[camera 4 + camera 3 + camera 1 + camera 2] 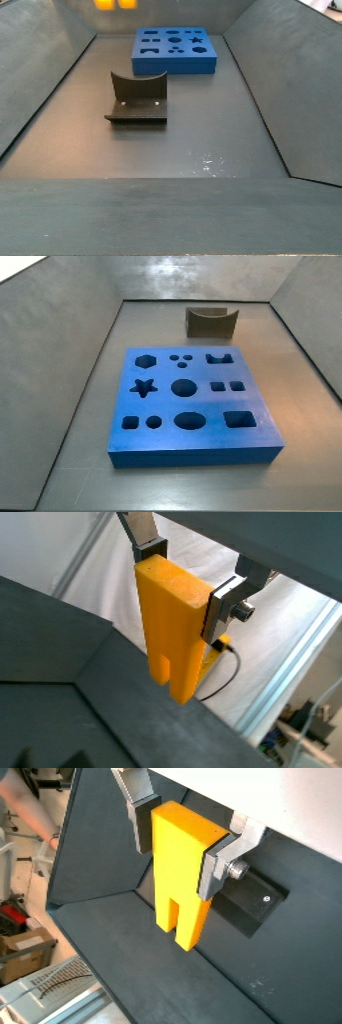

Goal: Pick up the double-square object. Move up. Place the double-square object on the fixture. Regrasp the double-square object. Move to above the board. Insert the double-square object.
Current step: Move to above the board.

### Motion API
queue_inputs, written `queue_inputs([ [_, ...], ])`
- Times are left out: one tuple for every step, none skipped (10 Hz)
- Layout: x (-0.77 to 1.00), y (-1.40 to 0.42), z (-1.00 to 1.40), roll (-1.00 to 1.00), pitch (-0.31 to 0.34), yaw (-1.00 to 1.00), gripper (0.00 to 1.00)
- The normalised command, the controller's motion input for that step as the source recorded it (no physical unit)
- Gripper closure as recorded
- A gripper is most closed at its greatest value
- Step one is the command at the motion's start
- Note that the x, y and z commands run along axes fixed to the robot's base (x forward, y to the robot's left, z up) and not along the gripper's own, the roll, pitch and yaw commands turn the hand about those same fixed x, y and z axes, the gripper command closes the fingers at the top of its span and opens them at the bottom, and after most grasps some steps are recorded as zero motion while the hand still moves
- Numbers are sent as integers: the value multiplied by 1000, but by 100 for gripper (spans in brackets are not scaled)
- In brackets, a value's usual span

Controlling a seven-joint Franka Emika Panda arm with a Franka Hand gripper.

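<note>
**A:** Double-square object [181, 873], where is it sitting right now?

**B:** It is hanging in the tool [185, 843], pinched between the two silver plates in both wrist views, prongs pointing down toward the dark worktop [160, 983]. The tool is clamping it near its upper end, well above the floor. In a side view only the two yellow prong tips [114, 4] are peeking in at the upper edge of the picture, so the piece is riding high.

**A:** So how far along are we?

**B:** I am judging from where things lie: the pickup looks done and the lift is at least under way. Whether this is the first grasp or the regrasp, I cannot tell. Insertion is clearly still waiting.

**A:** Anything sitting in the holders?

**B:** Going from near to far in that side view, the fixture [136, 98] is standing on the worktop with its curved recess holding nothing. Beyond it, the board [174, 50] is lying flat, apart from the fixture. In a side view looking down on the board [187, 406], every dark hole, star, hexagon, circles, squares and oval, is showing vacant.

**A:** And what is left?

**B:** As I am reading it, carrying the piece over the board and seating the prongs in a matching hole, possibly via the fixture.
</note>
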Motion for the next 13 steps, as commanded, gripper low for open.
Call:
queue_inputs([
  [-898, -1000, 182, -1000, -7, -49, 100],
  [-980, -1000, 207, -1000, -38, -45, 100],
  [-1000, -972, 185, -1000, -46, -41, 100],
  [-1000, -934, 173, -1000, -55, -39, 100],
  [-998, -905, 167, -1000, -55, -38, 100],
  [-723, -618, 116, -1000, -59, -38, 100],
  [-376, -263, 44, -1000, -60, -41, 100],
  [-197, -96, 19, -1000, -51, -47, 100],
  [-116, -46, 13, -1000, -49, -51, 100],
  [-85, -18, 5, -1000, -52, -52, 100],
  [-71, 8, 2, -1000, -62, -50, 100],
  [-65, 23, 1, -971, -69, -51, 100],
  [-61, 26, -2, -657, -64, -33, 100],
])
